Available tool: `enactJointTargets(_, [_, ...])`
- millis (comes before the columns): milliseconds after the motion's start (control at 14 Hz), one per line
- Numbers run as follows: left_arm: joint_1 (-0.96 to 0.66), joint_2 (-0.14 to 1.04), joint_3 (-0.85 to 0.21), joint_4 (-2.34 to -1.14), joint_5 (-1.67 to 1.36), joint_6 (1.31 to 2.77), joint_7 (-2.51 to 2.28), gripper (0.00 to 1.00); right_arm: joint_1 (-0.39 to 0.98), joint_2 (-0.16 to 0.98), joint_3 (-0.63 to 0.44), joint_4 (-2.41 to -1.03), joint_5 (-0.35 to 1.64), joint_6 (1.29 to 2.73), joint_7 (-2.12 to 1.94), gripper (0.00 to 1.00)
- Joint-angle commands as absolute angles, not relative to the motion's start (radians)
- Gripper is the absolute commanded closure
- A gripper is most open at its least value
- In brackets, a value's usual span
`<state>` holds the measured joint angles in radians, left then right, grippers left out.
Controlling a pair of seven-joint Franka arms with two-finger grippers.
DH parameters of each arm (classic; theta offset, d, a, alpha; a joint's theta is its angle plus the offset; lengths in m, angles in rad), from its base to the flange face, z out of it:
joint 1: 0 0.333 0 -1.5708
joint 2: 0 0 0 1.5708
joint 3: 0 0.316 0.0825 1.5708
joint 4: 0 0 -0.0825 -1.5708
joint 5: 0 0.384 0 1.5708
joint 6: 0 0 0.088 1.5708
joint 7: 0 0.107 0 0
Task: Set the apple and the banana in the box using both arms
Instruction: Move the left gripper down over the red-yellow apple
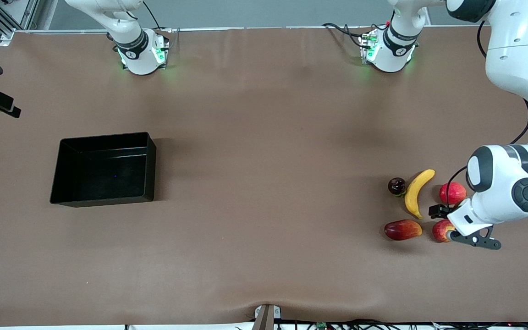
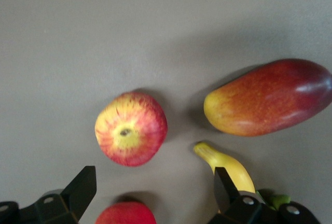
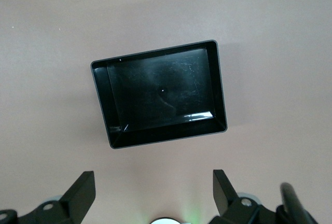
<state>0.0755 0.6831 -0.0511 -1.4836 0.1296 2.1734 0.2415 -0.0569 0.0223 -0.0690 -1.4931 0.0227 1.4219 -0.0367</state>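
five fruits still out of the box [image 1: 103,168], among them: apple [image 1: 442,230] at the left arm's end, banana [image 1: 417,193] at its 11 o'clock, long axis running 1 to 7. left gripper [image 2: 150,193] wide, empty, over the apple's edge. right gripper [image 3: 150,193] wide, waiting over box

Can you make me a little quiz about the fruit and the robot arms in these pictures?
1. True or false: the black rectangular plastic box has fruit in it.
2. Which gripper hangs open over the small streaky red-yellow apple? A left gripper B right gripper
3. What lies between the curved yellow banana and the front camera, beside that apple?

Key: 1 false. 2 A. 3 the long red-orange mango-like fruit.
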Motion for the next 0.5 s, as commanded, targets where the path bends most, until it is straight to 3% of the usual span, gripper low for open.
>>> enactJointTargets(0, [0.074, 0.725, -0.052, -1.419, 0.149, 2.189, 0.29, 0.0, -0.078, 0.118, -0.063, -1.479, 0.009, 1.425, -0.049, 0.0])
enactJointTargets(430, [0.086, 0.765, -0.051, -1.414, 0.147, 2.232, 0.385, 0.0, -0.118, 0.256, -0.063, -1.486, -0.008, 1.493, -0.052, 0.0])
